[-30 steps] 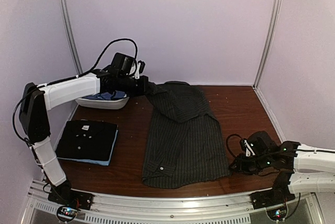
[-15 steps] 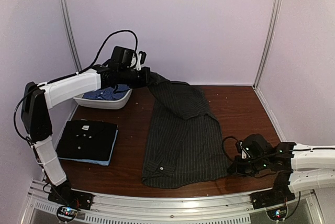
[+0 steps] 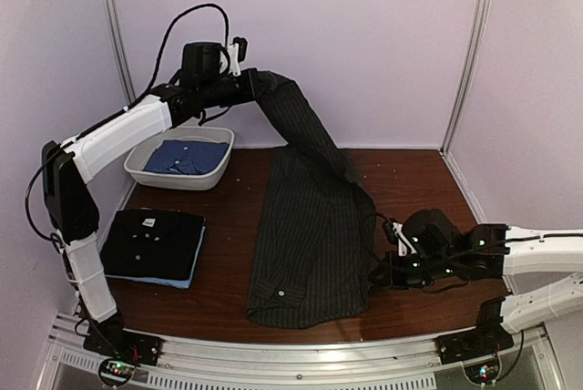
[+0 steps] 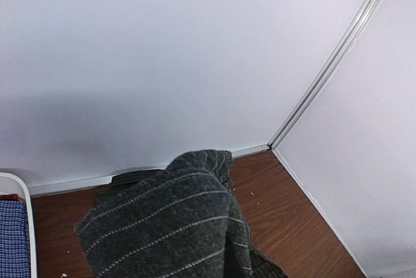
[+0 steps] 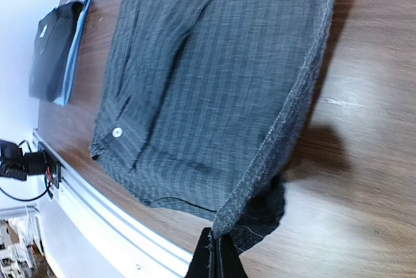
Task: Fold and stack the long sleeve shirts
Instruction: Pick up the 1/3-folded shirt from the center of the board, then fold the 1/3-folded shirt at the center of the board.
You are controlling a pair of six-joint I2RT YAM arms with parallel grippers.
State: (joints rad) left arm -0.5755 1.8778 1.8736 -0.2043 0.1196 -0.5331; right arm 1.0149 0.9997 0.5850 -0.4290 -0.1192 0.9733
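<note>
Mid-fold: the left tool (image 3: 244, 83) is clamped on the shirt's (image 3: 310, 226) far end, cloth hanging below it to the desk (image 3: 428, 189). The right tool (image 3: 376, 270) pinches the side edge. Next, both likely sweep leftward together.

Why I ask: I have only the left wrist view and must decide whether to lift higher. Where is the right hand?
Observer: Low at the near right, the right hand is shut on the side edge of the pinstriped shirt.
Operator: Is the whole shirt off the table?
Observer: No. Only its top hangs from the left hand; the lower part lies flat on the table.
Operator: Anything folded already?
Observer: A folded black shirt sits on a light blue one, near left.
</note>
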